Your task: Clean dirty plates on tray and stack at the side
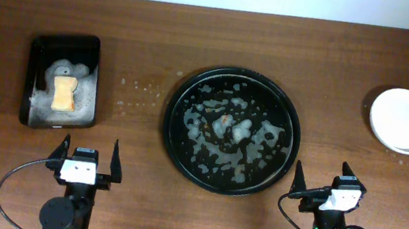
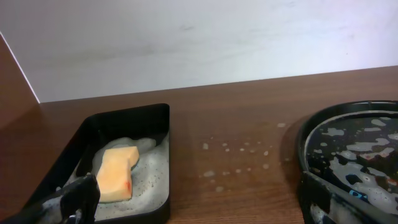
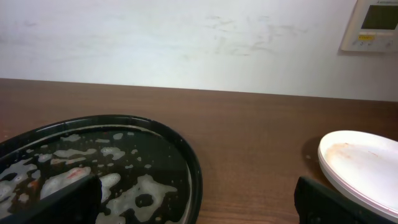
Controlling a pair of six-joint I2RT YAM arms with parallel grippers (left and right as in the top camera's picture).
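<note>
Overhead: left gripper (image 1: 91, 143) and right gripper (image 1: 322, 166) hover at the tabletop's near edge, jaws spread wide, holding nothing. Mid-table, the round tray (image 1: 166, 125) is blotched with foam. White plates (image 1: 405, 120) sit stacked near the right edge.
Left wrist: an orange sponge (image 2: 116, 173) lies in the soapy rectangular tray (image 2: 134, 116).
Right wrist: the top plate shows a faint orange smear.

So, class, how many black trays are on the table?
2. The round tray sits mid-table, foam-covered; the rectangular tray lies to its left, holding a sponge. None seems hidden.
</note>
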